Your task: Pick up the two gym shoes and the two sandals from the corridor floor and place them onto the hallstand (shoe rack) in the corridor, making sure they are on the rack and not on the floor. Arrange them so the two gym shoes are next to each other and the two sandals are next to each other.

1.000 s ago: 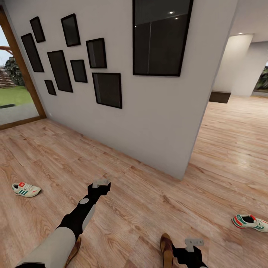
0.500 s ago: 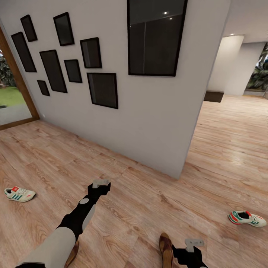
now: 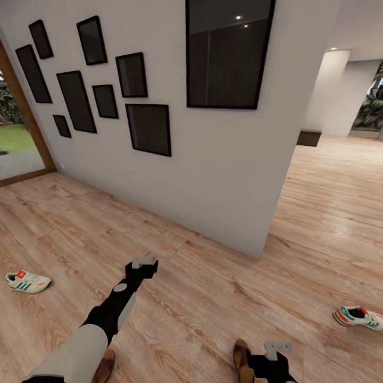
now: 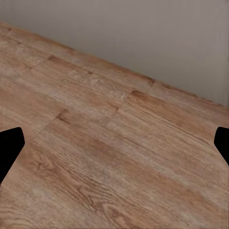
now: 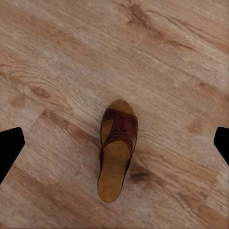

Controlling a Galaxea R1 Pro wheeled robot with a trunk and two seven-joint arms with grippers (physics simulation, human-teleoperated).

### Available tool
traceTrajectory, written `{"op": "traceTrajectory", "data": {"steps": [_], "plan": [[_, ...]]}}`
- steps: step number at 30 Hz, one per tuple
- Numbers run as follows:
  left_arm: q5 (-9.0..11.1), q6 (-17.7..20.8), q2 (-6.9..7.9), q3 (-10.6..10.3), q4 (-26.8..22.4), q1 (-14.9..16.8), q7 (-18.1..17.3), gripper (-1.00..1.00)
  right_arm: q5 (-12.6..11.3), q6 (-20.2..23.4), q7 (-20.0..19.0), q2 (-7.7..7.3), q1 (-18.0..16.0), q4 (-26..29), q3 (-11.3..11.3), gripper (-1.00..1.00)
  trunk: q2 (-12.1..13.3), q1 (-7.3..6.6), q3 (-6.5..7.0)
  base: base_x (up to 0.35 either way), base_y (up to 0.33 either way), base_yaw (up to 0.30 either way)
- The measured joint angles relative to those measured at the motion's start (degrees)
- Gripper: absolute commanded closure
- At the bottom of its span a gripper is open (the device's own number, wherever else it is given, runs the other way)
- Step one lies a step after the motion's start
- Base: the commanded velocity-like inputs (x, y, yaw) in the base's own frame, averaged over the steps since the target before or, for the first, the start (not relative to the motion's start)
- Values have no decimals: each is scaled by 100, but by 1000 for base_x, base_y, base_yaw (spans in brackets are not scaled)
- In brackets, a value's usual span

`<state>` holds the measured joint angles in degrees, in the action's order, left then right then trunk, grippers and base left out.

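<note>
One white gym shoe (image 3: 26, 282) lies on the corridor floor (image 3: 202, 298) at the far left, the other gym shoe (image 3: 359, 317) at the far right. A brown sandal (image 3: 243, 361) rests just left of my right gripper (image 3: 276, 351); the right wrist view has this sandal (image 5: 117, 152) below the open fingers (image 5: 9, 148), untouched. Part of the second sandal (image 3: 103, 366) peeks out from under my left forearm. My left gripper (image 3: 143, 262) hangs open over bare planks, its fingertips (image 4: 9, 148) wide apart. The hallstand is out of view.
A white wall (image 3: 223, 175) with several black frames (image 3: 149, 128) stands ahead and ends in a corner (image 3: 263, 250). To its right the floor runs on toward a dark low unit (image 3: 311, 138). A glass door (image 3: 16, 143) stands at the left.
The whole picture has shifted, so the camera has moved: the left shoe now sits nearer the left edge. Both arms keep the same pose and both grippers stay open.
</note>
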<state>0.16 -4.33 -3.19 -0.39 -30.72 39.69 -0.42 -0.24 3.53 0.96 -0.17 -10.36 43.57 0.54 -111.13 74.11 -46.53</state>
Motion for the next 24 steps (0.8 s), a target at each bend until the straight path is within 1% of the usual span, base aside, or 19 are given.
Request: {"op": "traceTrajectory", "data": {"steps": [7, 17, 20, 24], "plan": [[0, -160, 2, 1, 0, 0, 2, -100, 0, 0, 0, 0, 3, 0, 4, -100, 0, 1, 0, 10, 9, 0], [0, -178, 1, -1, 0, 0, 0, -100, -1, 0, 0, 0, 2, 0, 5, -100, 0, 1, 0, 1, 0, -3], [0, -176, 2, 5, 3, 0, 1, -100, -1, 0, 0, 0, 2, 0, 3, -100, 0, 1, 0, 0, 0, -153], [1, -175, 2, 7, 7, 0, 0, -100, -2, 0, 0, 0, 2, 0, 2, -100, 0, 1, 0, 0, 0, -250]]}}
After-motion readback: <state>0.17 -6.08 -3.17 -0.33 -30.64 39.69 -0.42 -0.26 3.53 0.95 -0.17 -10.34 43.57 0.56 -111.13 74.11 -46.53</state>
